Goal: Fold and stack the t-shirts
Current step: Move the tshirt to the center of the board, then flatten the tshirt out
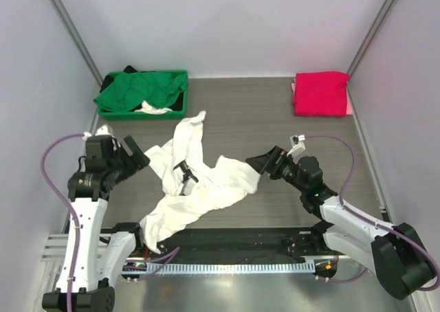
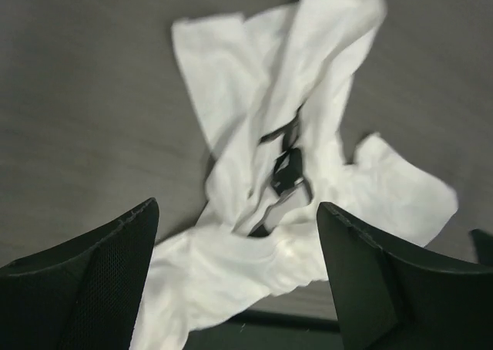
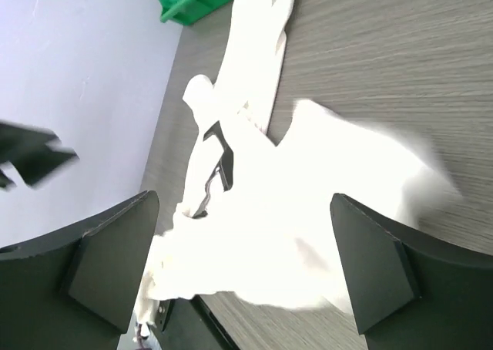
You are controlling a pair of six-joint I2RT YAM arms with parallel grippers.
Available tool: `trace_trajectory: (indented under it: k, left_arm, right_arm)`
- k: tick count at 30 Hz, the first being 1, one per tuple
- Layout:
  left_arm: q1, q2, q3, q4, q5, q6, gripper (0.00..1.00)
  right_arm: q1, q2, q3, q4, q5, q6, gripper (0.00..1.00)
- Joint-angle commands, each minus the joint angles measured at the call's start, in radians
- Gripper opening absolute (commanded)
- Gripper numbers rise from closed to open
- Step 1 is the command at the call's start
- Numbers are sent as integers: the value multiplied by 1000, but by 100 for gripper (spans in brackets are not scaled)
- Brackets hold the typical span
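Left gripper (image 2: 235, 206) and right gripper (image 3: 243, 198) are hanging spread wide and empty by the crumpled white t-shirt (image 1: 199, 188) lying on the middle of the table (image 1: 275, 119), so flattening is probably starting and each needs to be grabbing an edge.

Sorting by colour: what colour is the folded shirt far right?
The folded shirt is pink-red; top external view.

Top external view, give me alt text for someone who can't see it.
A white t-shirt lies crumpled in the middle of the table between two open robot claws, the left claw and the right claw, neither gripping it. At the far left a green bin holds a green t-shirt; at the far right lies a folded pink-red t-shirt.
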Motion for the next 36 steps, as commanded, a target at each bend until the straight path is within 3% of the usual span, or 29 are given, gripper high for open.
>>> trace_trajectory:
  k: [1, 6, 15, 21, 26, 27, 30, 31, 32, 34, 36]
  left_arm:
    - [4, -157, -47, -95, -16, -9, 84]
    - [4, -194, -81, -104, -22, 8, 84]
    - [4, -110, -103, -29, -11, -1, 82]
    - [3, -83, -115, 16, -44, 6, 82]
    - [3, -113, -159, 60, -45, -4, 81]
    - [3, -119, -164, 63, -45, -4, 81]
    - [3, -126, -168, 73, -44, -7, 81]
    - [3, -128, -168, 73, -44, -7, 81]
    - [4, -128, -168, 73, -44, -7, 81]
    - [3, -128, -168, 73, -44, -7, 81]
    - [3, -125, -168, 74, -45, -6, 81]
  right_arm:
    - [-4, -32, -15, -4, 63, 1, 100]
    - [50, 97, 77, -59, 46, -28, 100]
    - [423, 468, 513, -454, 348, -228, 98]
    - [598, 663, 722, -610, 367, -162, 93]
    - [659, 815, 904, -780, 425, -163, 84]
    - [668, 835, 932, -818, 451, -164, 81]
    - [670, 872, 985, -895, 521, -164, 56]
    - [671, 873, 993, -913, 543, -164, 47]
    - [670, 869, 1002, -953, 581, -162, 30]
    - [670, 856, 1012, -1033, 638, -165, 13]
    - [668, 805, 1035, -1096, 722, -200, 4]
